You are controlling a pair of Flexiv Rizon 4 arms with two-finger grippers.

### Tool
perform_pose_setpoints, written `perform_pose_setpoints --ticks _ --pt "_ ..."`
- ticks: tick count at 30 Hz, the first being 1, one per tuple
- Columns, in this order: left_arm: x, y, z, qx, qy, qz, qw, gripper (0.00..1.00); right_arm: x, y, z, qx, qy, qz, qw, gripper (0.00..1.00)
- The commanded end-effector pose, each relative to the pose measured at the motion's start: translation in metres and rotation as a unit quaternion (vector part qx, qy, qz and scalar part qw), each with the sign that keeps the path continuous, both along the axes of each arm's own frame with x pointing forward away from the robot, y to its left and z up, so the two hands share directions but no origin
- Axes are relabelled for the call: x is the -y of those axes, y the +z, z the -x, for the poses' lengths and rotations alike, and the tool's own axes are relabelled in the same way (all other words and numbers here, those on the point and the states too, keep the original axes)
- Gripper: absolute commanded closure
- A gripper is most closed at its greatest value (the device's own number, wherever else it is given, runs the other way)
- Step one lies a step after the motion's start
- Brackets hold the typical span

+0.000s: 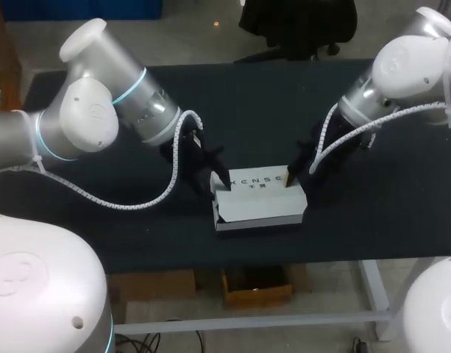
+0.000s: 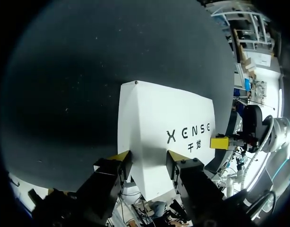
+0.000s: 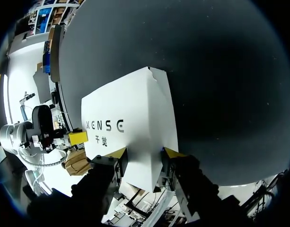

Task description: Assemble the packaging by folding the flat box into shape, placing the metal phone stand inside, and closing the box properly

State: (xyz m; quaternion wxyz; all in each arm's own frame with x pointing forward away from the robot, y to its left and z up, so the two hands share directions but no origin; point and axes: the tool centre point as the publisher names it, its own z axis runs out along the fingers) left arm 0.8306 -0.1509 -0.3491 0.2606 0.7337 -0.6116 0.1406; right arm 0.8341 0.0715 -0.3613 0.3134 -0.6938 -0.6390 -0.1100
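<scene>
The white box (image 1: 258, 202) is held folded into shape just above the black table, its printed top panel (image 2: 182, 137) facing up. My left gripper (image 1: 219, 180) holds the box's left end between its fingers. In the left wrist view one fingertip (image 2: 120, 156) is against the box's left end face and the other is over the panel. My right gripper (image 1: 290, 176) holds the right end in the same way. Each wrist view shows the other arm's yellow tip at the far end of the box. The phone stand is not in sight.
The black table (image 1: 122, 220) has bare room on all sides of the box. Its front edge (image 1: 284, 261) runs close below the box. Both arms' white cables hang beside the grippers.
</scene>
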Motion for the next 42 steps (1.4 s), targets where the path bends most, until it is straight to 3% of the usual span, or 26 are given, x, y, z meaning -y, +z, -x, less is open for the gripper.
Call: perform_pose_setpoints --ticks 1,42 --pt "0.005 0.003 -0.002 -0.004 -0.002 -0.003 1.000 0.52 -0.003 0.003 -0.003 -0.006 0.002 -0.001 1.000 0.56" --pt "0.009 0.016 -0.019 -0.104 -0.021 0.013 0.994 0.50 -0.006 0.014 -0.015 -0.036 0.000 0.001 0.999 0.58"
